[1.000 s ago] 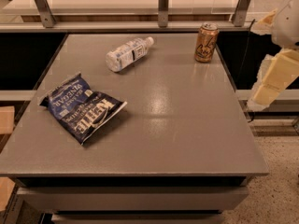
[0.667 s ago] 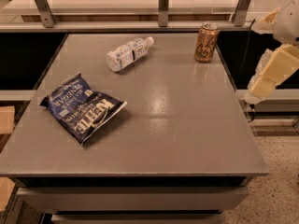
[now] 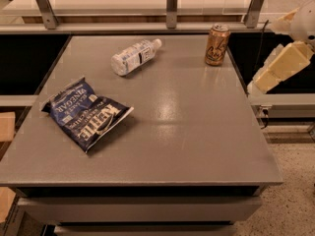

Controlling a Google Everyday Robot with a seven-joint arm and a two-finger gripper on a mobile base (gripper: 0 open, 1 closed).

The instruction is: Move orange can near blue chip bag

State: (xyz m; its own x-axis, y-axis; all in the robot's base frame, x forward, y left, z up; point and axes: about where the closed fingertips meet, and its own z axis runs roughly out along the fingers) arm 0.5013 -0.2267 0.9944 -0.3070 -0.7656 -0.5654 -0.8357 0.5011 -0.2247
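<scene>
The orange can (image 3: 217, 44) stands upright near the far right corner of the grey table (image 3: 197, 141). The blue chip bag (image 3: 86, 113) lies flat on the left side of the table, far from the can. My gripper (image 3: 260, 81) is a pale cream piece on the arm, hanging just off the table's right edge. It is to the right of the can and a little nearer to me, not touching it. Nothing is in its grasp.
A clear plastic bottle (image 3: 134, 57) with a white label lies on its side at the back middle, between can and bag. A metal rail with posts (image 3: 171, 4) runs along the table's far edge. Floor lies to the right.
The arm and gripper have shifted slightly left and up, closer to the table's right edge. The can, bag and bottle have not moved.
</scene>
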